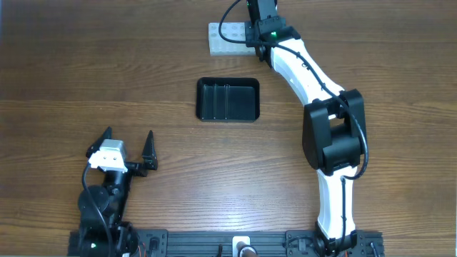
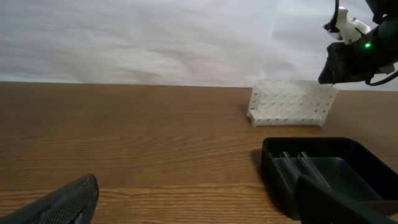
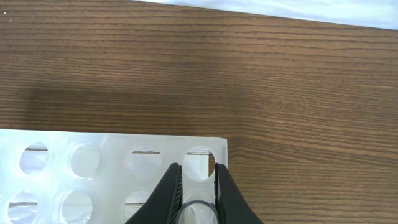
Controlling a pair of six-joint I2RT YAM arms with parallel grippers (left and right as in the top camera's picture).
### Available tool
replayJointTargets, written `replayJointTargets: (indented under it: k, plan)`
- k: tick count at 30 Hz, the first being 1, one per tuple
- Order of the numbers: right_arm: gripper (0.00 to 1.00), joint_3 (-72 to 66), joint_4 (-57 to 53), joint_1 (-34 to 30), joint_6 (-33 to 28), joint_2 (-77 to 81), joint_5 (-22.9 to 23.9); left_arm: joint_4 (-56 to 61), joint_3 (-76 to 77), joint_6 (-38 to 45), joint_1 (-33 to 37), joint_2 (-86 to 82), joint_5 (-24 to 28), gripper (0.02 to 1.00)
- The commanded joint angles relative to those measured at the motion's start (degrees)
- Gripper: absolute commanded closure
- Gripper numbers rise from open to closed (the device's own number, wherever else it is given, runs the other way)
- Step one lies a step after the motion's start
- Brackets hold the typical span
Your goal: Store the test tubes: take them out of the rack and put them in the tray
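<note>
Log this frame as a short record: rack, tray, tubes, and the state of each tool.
rack: white rack at the far side of the table
tray: black tray nearer the arms, apart from the rack
tray contents: clear tubes lying inside
right tool: right tool at the rack's end, shut on a test tube in its hole
left tool: left tool open, away from rack and tray
stage: partly done

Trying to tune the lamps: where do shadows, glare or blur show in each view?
Top view: even light, no hard shadows on the table. Left wrist view: the left gripper is blurred. Right wrist view: a soft shadow band darkens the wood beyond the rack.
</note>
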Motion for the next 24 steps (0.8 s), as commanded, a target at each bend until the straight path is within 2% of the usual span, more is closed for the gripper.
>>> replayJointTargets:
  k: [1, 11, 15, 21, 24]
  plan:
    - [0.912, 0.02, 0.0, -0.31, 0.11, -5.42, 0.33, -0.09, -0.28, 0.63, 0.37, -0.35, 0.72, 0.018]
    - [0.915, 0.02, -0.22, -0.26, 0.15, -19.52, 0.26, -0.09, -0.28, 0.63, 0.37, -0.35, 0.72, 0.018]
    - [0.925, 0.02, -6.14, 0.57, 3.69, -25.38, -0.79, -0.09, -0.28, 0.63, 0.37, -0.35, 0.72, 0.018]
    - [0.945, -0.15, -24.13, 3.34, 10.21, -26.73, -11.06, -0.09, -0.28, 0.63, 0.37, -0.35, 0.72, 0.018]
    - [0.976, -1.27, -30.27, 4.72, 13.49, -24.3, -12.87, -0.09, -0.28, 0.63, 0.37, -0.35, 0.72, 0.018]
